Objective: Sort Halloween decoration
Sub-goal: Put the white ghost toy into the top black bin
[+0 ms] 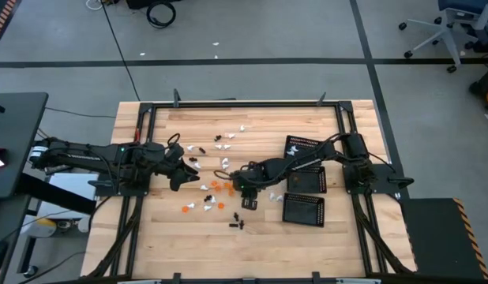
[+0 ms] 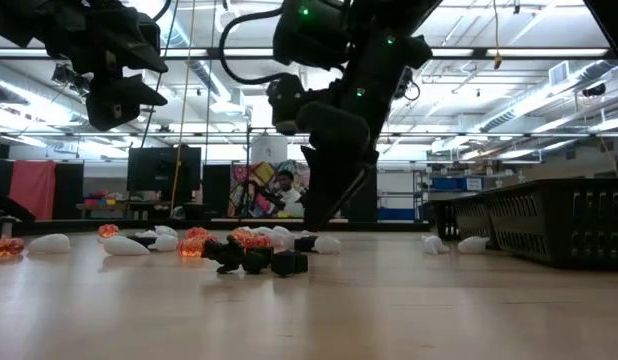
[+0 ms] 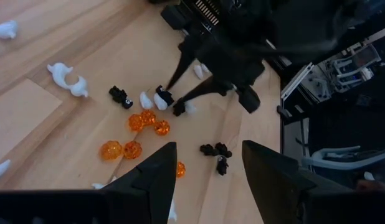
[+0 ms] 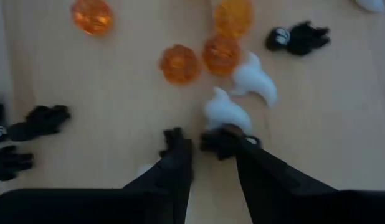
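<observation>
Small white, orange and black trinkets (image 1: 220, 185) lie scattered on the wooden table's middle. My right gripper (image 1: 248, 197) reaches down among them from the right, open, its fingertips (image 4: 178, 144) low over the table. A black trinket (image 4: 220, 138) lies at one fingertip, with a white ghost (image 4: 227, 112) and orange pumpkins (image 4: 180, 64) just beyond. My left gripper (image 1: 181, 177) hangs open above the trinkets' left side, touching nothing; its wrist view shows its open fingers (image 3: 158, 171) above a black cluster (image 3: 216, 152). My right gripper slants down from the table's right side with its fingers spread on either side of a black trinket (image 4: 220, 138) that lies on the table beside one fingertip. Whether that finger touches the trinket, I cannot tell.
Three square black mesh trays (image 1: 302, 147), (image 1: 307, 181), (image 1: 303, 210) stand at the table's right, under and in front of the right arm. A black cluster (image 2: 254, 260) lies toward the near edge. Bare wood shows along the near edge (image 1: 244, 252) and far left. A person (image 2: 285, 190) sits in the room beyond.
</observation>
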`<state>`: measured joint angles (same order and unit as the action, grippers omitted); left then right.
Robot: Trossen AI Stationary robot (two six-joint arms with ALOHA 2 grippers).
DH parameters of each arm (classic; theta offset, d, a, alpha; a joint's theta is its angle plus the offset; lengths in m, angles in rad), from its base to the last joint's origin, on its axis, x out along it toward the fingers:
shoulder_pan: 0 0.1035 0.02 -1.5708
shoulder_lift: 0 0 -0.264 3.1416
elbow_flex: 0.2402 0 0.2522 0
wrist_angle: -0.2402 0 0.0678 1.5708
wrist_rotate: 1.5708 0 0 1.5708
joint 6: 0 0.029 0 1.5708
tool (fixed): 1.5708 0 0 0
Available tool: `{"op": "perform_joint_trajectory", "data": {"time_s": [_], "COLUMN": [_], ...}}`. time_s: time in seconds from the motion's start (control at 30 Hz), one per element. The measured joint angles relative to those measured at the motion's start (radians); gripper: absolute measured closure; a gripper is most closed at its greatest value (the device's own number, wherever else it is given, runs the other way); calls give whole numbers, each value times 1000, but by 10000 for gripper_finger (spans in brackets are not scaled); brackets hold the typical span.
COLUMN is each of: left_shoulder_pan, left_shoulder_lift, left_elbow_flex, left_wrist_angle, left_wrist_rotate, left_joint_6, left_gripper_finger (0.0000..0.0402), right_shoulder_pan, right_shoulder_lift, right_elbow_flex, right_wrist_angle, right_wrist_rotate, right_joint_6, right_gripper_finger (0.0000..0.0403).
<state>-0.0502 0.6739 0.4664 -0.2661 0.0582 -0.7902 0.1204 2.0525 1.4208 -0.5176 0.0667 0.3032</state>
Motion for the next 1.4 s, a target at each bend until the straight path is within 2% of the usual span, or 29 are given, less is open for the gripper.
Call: {"op": "perform_joint_trajectory", "data": {"time_s": [0.17,0.4,0.6,1.23,1.4], "left_shoulder_pan": [0,0,0,0,0], "left_shoulder_lift": [0,0,0,0,0], "left_elbow_flex": [0,0,0,0,0], "left_wrist_angle": [0,2,2,5,14], "left_wrist_rotate": [0,0,0,0,0], "left_joint_6": [0,0,0,29,52], "left_gripper_finger": [209,209,209,209,209], "right_shoulder_pan": [-12,-13,-17,-29,-29], "right_shoulder_lift": [-18,-12,-10,-9,-9], "right_elbow_flex": [2,1,1,-157,-167], "right_wrist_angle": [17,60,103,326,336], "right_wrist_rotate": [-15,-15,16,-22,-26], "right_joint_6": [-21,-44,-71,-70,-107], "right_gripper_finger": [251,206,186,197,202]}}
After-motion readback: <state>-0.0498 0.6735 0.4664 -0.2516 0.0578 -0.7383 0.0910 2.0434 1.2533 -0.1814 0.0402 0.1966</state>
